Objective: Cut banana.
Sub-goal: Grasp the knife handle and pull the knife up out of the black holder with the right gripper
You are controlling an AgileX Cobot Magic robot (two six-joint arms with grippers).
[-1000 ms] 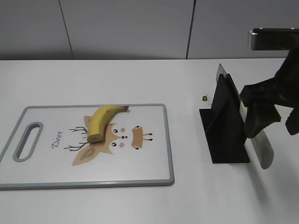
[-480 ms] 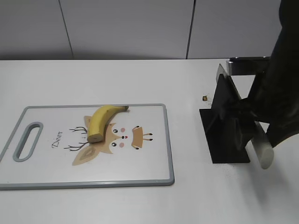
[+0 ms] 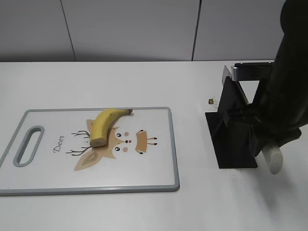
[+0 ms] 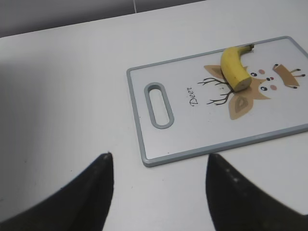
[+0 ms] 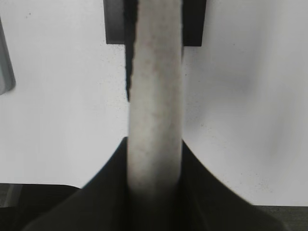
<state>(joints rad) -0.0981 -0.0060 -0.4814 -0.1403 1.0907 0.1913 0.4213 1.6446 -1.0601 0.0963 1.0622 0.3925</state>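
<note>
The banana (image 3: 103, 126) is a short curved yellow piece lying on the deer-print cutting board (image 3: 48, 168), cut end toward the front. It also shows in the left wrist view (image 4: 233, 67) on the board (image 4: 192, 130). A knife with a pale handle (image 3: 273, 161) rests in a black stand (image 3: 233, 139) at the right. My right gripper (image 3: 262, 139) is shut on the handle (image 5: 155, 86); its jaws (image 5: 155, 144) press both sides. My left gripper (image 4: 159, 161) is open and empty, over bare table short of the board's near corner. It is out of the exterior view.
A small brown speck (image 3: 211, 101) lies on the white table behind the stand. The board's grey rim and handle slot (image 3: 28, 145) are at the left. A grey wall stands behind the table.
My right arm has swung in and come down over the knife handle, covering more of it. The banana, board and stand have not moved.
</note>
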